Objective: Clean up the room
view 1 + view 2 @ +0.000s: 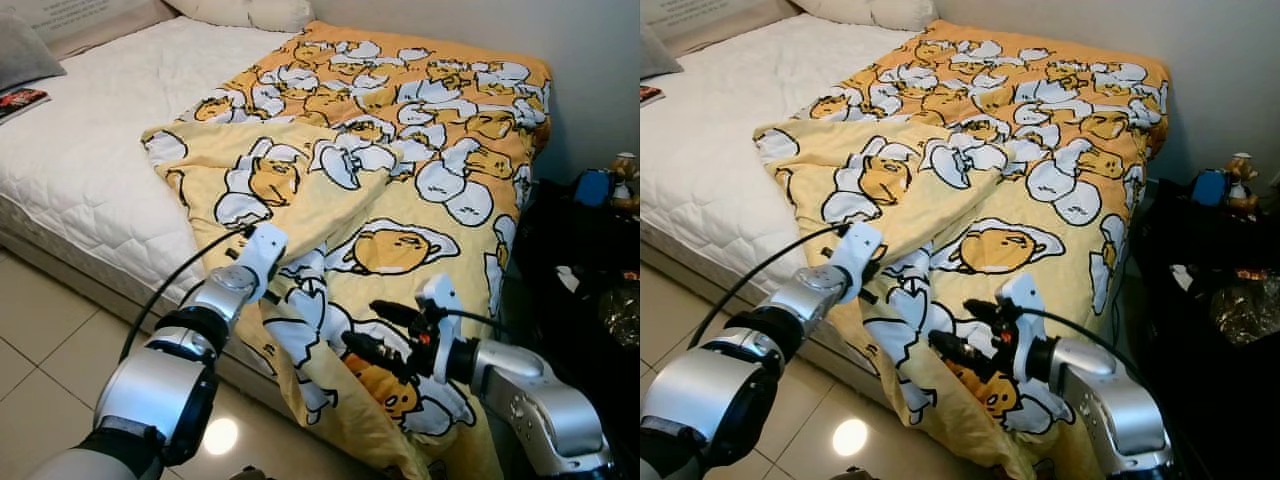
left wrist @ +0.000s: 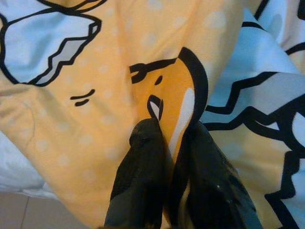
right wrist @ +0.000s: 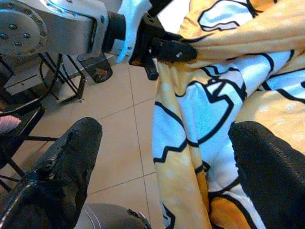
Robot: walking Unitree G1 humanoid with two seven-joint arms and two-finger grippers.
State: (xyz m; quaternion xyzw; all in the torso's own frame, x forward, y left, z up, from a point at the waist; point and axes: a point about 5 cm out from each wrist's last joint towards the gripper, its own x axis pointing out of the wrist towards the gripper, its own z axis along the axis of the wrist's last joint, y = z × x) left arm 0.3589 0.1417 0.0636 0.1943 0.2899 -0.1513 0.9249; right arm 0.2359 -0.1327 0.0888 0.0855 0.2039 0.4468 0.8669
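2 tools are on the job at the near edge of your bed (image 1: pixel 90 190). Your left tool (image 2: pixel 164 143) is closed on a fold of the yellow cartoon-egg duvet (image 1: pixel 400 190); the left wrist view shows both black fingers (image 2: pixel 143 176) pinching the cloth between them. From the head camera this tool (image 1: pixel 262 262) sits at the bed's near side edge, where the duvet begins to hang toward the floor. Your right tool (image 1: pixel 378 328) is open, its 2 fingers (image 3: pixel 62 167) spread wide on either side of the hanging part of the duvet, not clamped on it. The right wrist view shows the left tool (image 3: pixel 167 50) beyond, holding the cloth's upper edge.

The duvet covers the right half of the bed, folded back on itself near the middle, with its lower corner draped over the side toward the beige tiled floor (image 1: pixel 40 340). The left half of the bed shows bare white quilted mattress. A grey pillow (image 1: pixel 25 50) and a magazine (image 1: pixel 20 100) lie at the far left. Dark bags and clutter (image 1: pixel 590 270) stand to the right of the bed.
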